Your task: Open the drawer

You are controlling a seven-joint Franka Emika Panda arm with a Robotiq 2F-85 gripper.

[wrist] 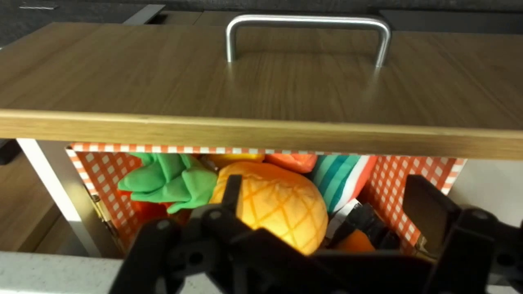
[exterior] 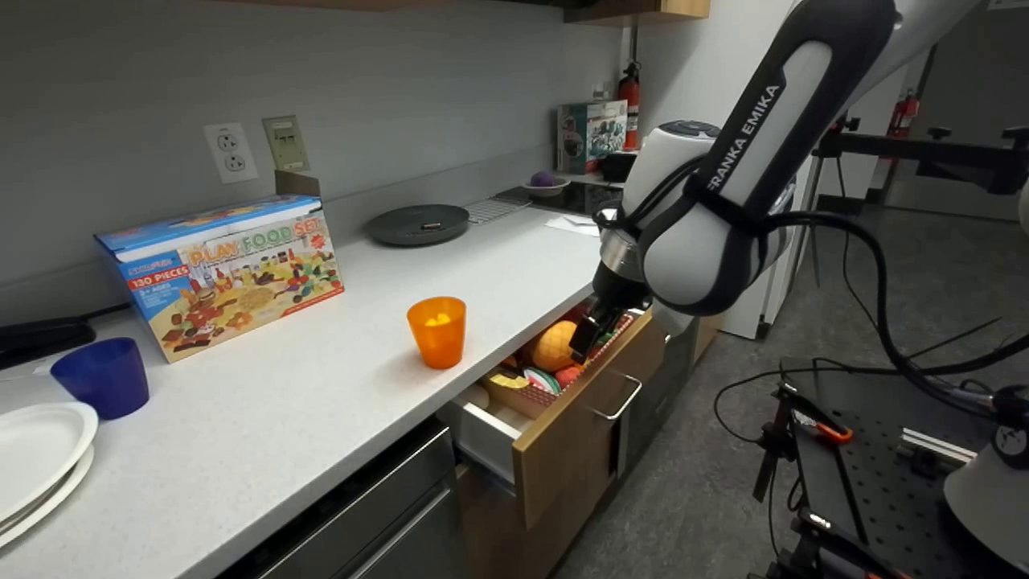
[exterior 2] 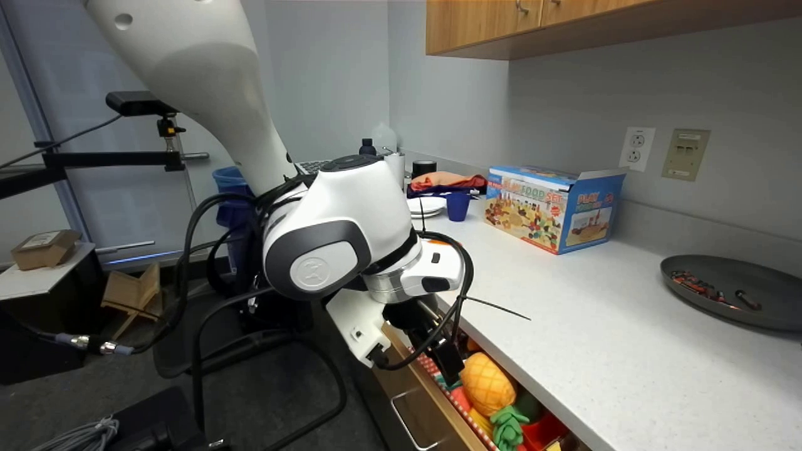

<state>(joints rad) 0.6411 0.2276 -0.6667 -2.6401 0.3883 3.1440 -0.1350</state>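
The brown wood-fronted drawer stands pulled out from under the counter, also seen in an exterior view and the wrist view. Its silver bar handle is on the front, with nothing holding it; it also shows in both exterior views. Inside is a red-checked box of toy food, with a plush pineapple uppermost. My gripper is open, with fingers wide apart and nothing held. It hangs over the drawer, behind its front, in both exterior views. Whether it touches toys is unclear.
The white counter overhangs the drawer's back. On it stand an orange cup near the edge, a play food box, a dark pan, a blue cup and white plates. A cabinet hangs above.
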